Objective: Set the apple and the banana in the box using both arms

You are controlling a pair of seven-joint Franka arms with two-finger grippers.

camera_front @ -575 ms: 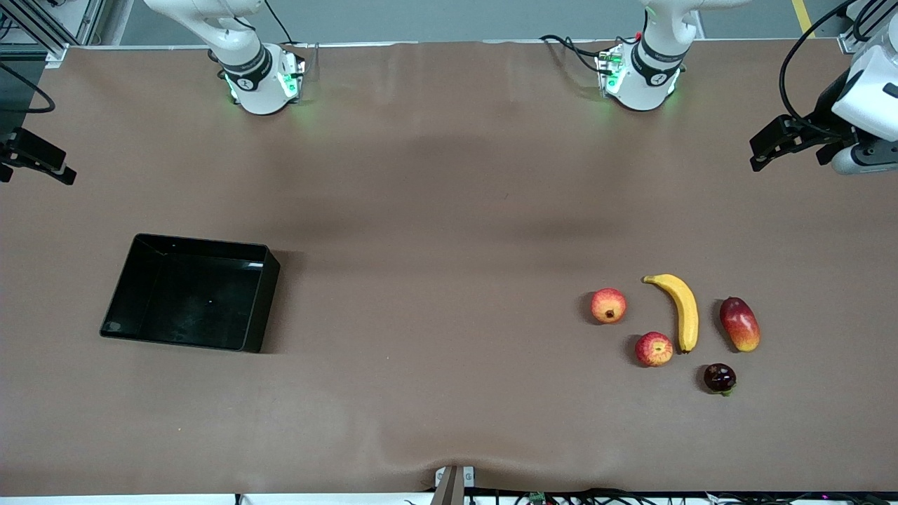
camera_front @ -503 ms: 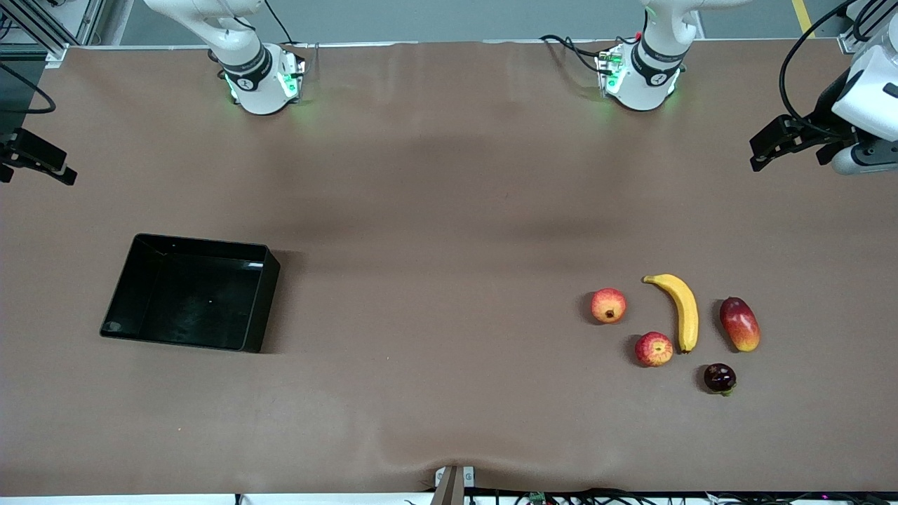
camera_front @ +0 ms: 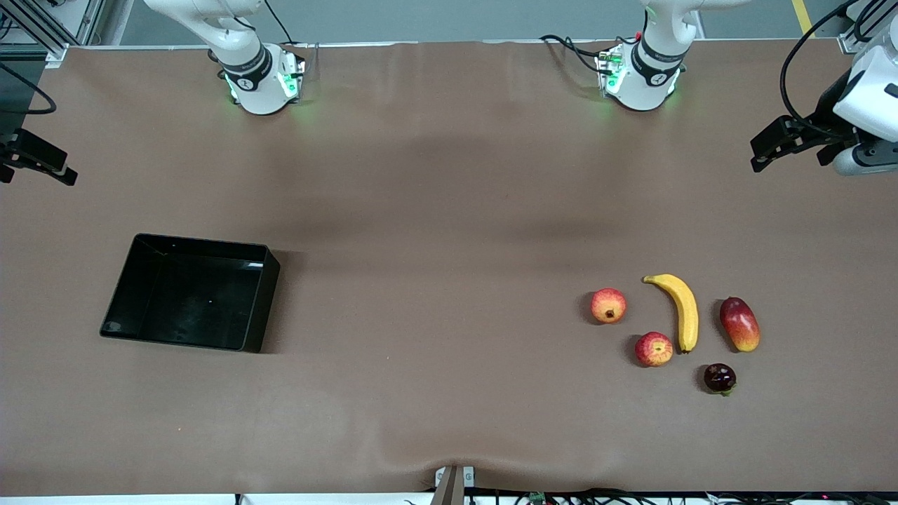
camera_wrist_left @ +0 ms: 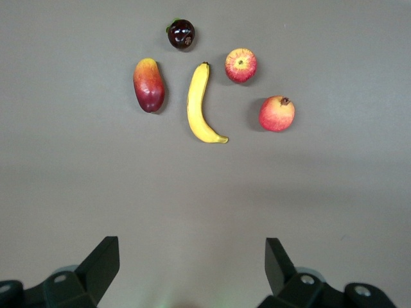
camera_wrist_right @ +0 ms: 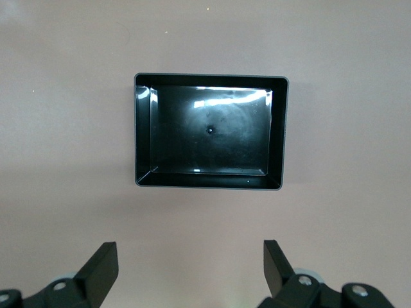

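Observation:
The pinkish-red apple (camera_front: pixel 654 348) lies toward the left arm's end of the table, touching nothing, beside the near tip of the yellow banana (camera_front: pixel 684 312). Both show in the left wrist view: the apple (camera_wrist_left: pixel 241 65) and the banana (camera_wrist_left: pixel 200 104). The black box (camera_front: pixel 261 301) stands empty toward the right arm's end and shows in the right wrist view (camera_wrist_right: pixel 209 181). My left gripper (camera_front: pixel 786 156) hangs open and empty, high over the table (camera_wrist_left: pixel 192 256). My right gripper (camera_front: pixel 38 168) (camera_wrist_right: pixel 191 260) hangs open and empty, high over the table by the box.
Beside the banana lie a red-yellow mango (camera_front: pixel 739 323) and an orange-red round fruit with a dark crown (camera_front: pixel 608 305). A dark purple round fruit (camera_front: pixel 720 378) lies nearest the front camera. The brown table (camera_front: pixel 449 280) lies bare between the fruit and the box.
Almost nothing: my left gripper has shifted a hair toward the left arm's end of the table. The fruit, the box and the right gripper have not moved.

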